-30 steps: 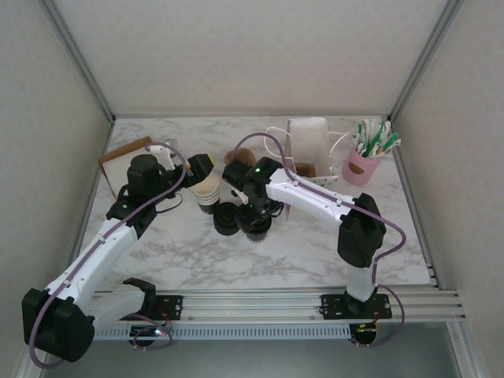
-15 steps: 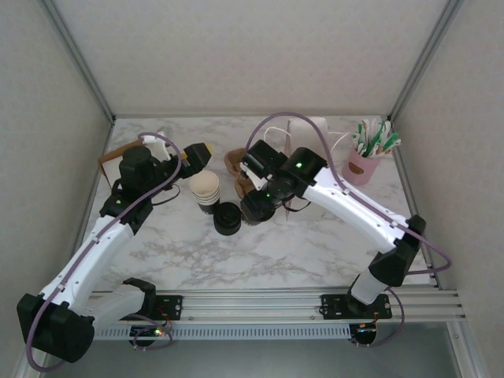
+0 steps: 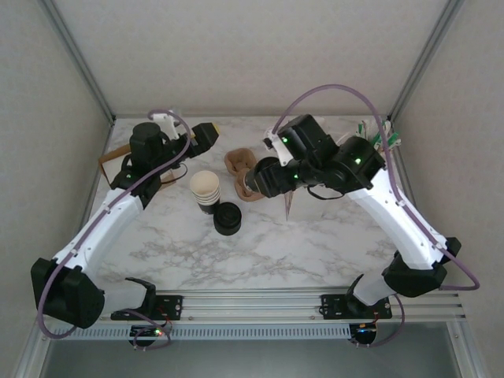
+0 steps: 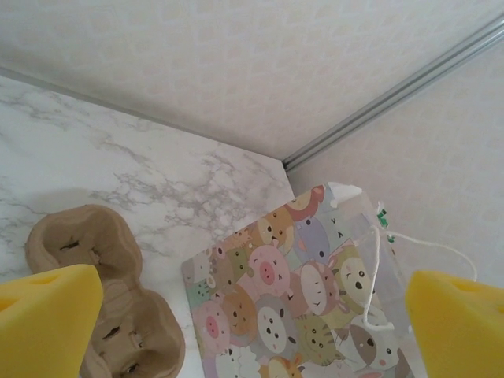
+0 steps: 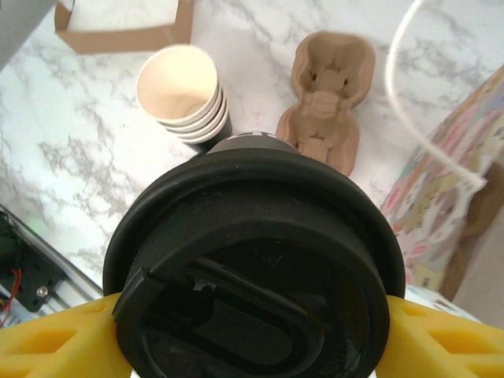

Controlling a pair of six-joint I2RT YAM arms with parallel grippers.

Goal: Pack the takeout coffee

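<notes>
**A:** Coffee (image 5: 256,260) first. Where is it?

**B:** Off the table, in the right claw (image 5: 252,340). Its yellow pads are clamped on the cup from either side, just under the lid. The right wrist camera looks down onto the lid with the marble well below, so I judge the cup's long axis to be near upright, base down. I can't tell the exact tilt.

**A:** Which way does the load need to go?

**B:** There are two candidates, and the task doesn't say which. The carrier (image 5: 327,102) is the closer one. From above, the cup hangs at its right edge, so a small shift to the left and then a descent would probably seat it. The carrier's two pockets run from far-left to near-right, and the near pocket is closer to the cup. The bag (image 4: 299,307) stands just beside the carrier on its right.

**A:** And the other arm?

**B:** The left claw (image 4: 252,327) is spread wide with nothing between its pads. It sits well apart at the far left, facing the carrier and bag. The right arm is plainly the nearer one, since it has the cup in hand.

**A:** Anything in the way?

**B:** The cup stack (image 5: 183,90) and lid pile (image 3: 227,219) lie left of the carrier, probably clear of the path.
</notes>
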